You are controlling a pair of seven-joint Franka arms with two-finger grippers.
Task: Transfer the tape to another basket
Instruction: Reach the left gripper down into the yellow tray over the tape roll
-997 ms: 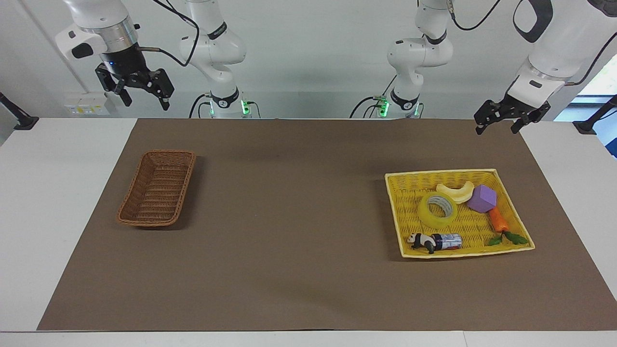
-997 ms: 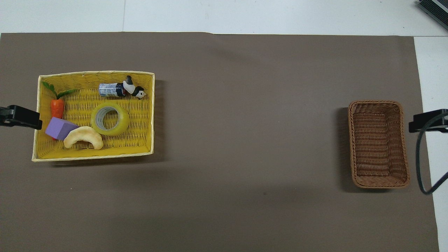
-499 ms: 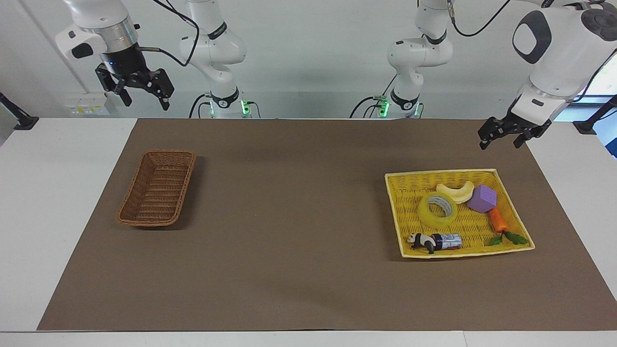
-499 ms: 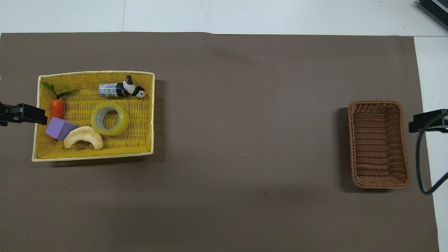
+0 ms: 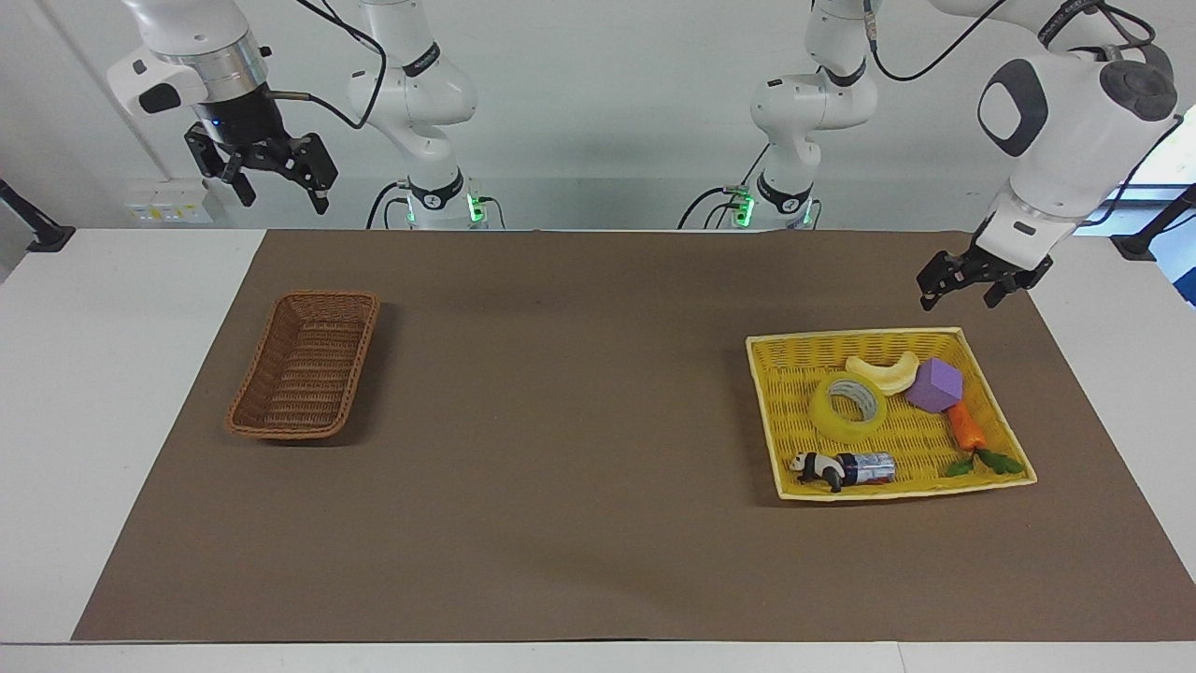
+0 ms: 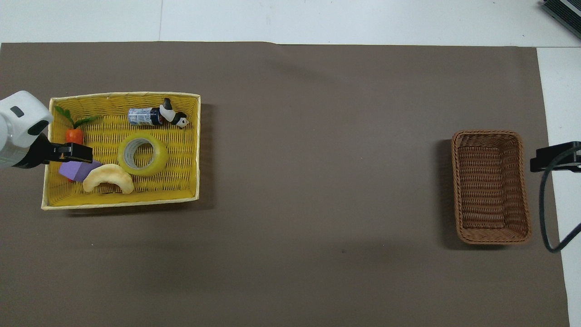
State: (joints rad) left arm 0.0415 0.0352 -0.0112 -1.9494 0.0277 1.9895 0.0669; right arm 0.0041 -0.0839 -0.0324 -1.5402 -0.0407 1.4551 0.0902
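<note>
The tape (image 5: 824, 413) (image 6: 160, 157), a translucent yellow ring with a grey-white core, lies flat in the yellow woven tray (image 5: 762, 411) (image 6: 195, 150) at the left arm's end. The brown wicker basket (image 5: 308, 360) (image 6: 489, 186) stands empty at the right arm's end. My left gripper (image 5: 958, 297) (image 6: 79, 153) hangs open in the air over the tray's outer edge, above the purple block and carrot, apart from the tape. My right gripper (image 5: 280, 198) (image 6: 551, 156) waits open, high up beside the basket.
The tray also holds a pale crescent piece (image 5: 885, 371) (image 6: 108, 177), a purple block (image 5: 934, 385), a toy carrot (image 5: 968, 430) (image 6: 73, 135), a panda figure (image 5: 819, 467) (image 6: 174, 117) and a small can (image 5: 867, 465). A brown mat (image 5: 561, 421) covers the table.
My left arm has come down and swung in from the table's end, so its gripper now covers the tray's edge. The right arm and all the objects stayed still.
</note>
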